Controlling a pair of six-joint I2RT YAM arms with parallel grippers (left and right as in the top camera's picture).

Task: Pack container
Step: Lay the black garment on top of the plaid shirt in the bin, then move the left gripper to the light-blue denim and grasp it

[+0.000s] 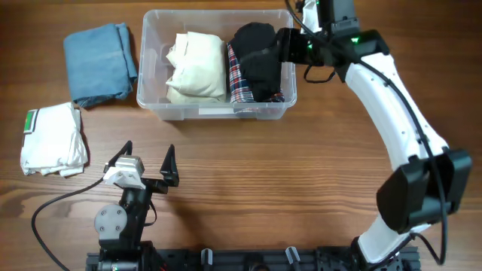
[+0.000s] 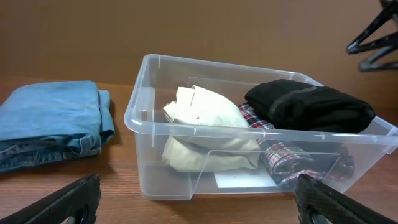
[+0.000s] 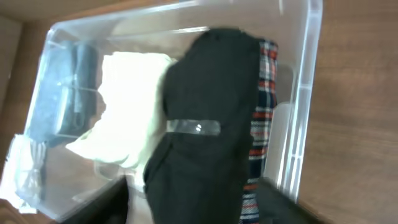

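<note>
The clear plastic container [image 1: 218, 113] stands at the table's far middle. It holds a folded cream garment [image 1: 197, 66] on the left, a plaid garment [image 1: 239, 79], and a black garment [image 1: 260, 53] lying on the plaid one at the right. My right gripper [image 1: 286, 44] hovers over the container's right end, partly open and closing, with its fingers spread either side of the black garment [image 3: 205, 124] in the right wrist view [image 3: 193, 208]. My left gripper [image 1: 148, 154] is open and empty near the front edge, facing the container [image 2: 168, 177].
Folded blue jeans [image 1: 98, 60] lie left of the container and also show in the left wrist view [image 2: 50, 118]. A folded white garment with a green tag [image 1: 53, 139] lies at the left edge, in front of the jeans.
</note>
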